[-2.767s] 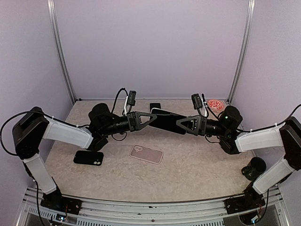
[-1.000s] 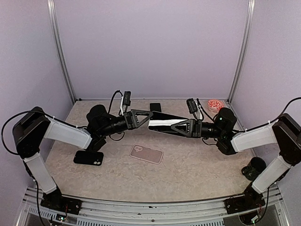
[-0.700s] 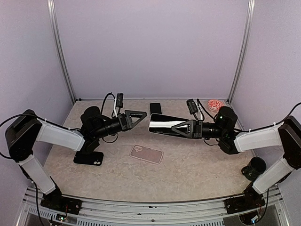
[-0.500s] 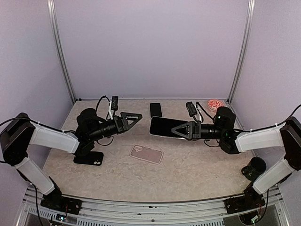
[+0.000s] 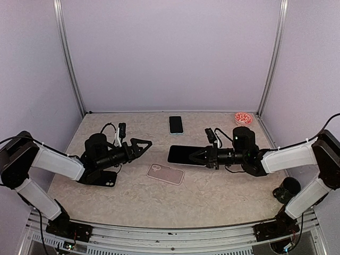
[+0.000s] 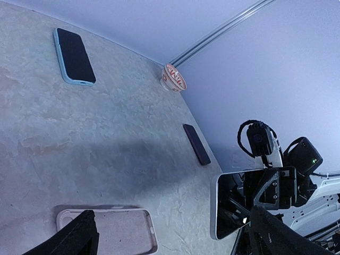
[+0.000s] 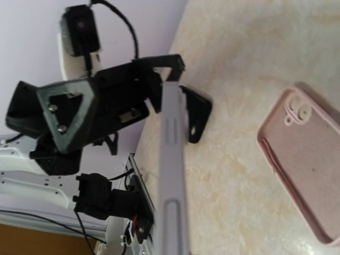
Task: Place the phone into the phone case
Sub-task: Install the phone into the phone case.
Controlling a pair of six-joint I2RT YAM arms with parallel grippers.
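- Phone (image 5: 179, 154) was pinched at one end by the right fingers (image 5: 201, 155). It was held clear of the counter (image 5: 223, 196), just right of centre in the overhead view, lying roughly level. The right wrist view showed it edge-on.
- Left fingers (image 6: 74, 239) were spread wide with nothing between them. They sat left of centre, pointing toward the phone but well apart from it.
- Pink case (image 5: 166, 173) lay flat on the counter, below and slightly left of the phone, between the two arms. It seemed to have its open side up and its camera cutout toward the left.
- Other things on the counter were a blue-cased phone (image 5: 176, 124) near the back, a bowl (image 5: 243, 118) at upper right and a black case (image 5: 103, 178) under the left arm.
- Step in hand, by my reading, was carrying the phone to the pink case with the right arm alone.
- Next move called for lowering the phone square over the case, camera corner to the cutout, then pressing it in. The case could slide, so the left fingers would likely need to steady it.
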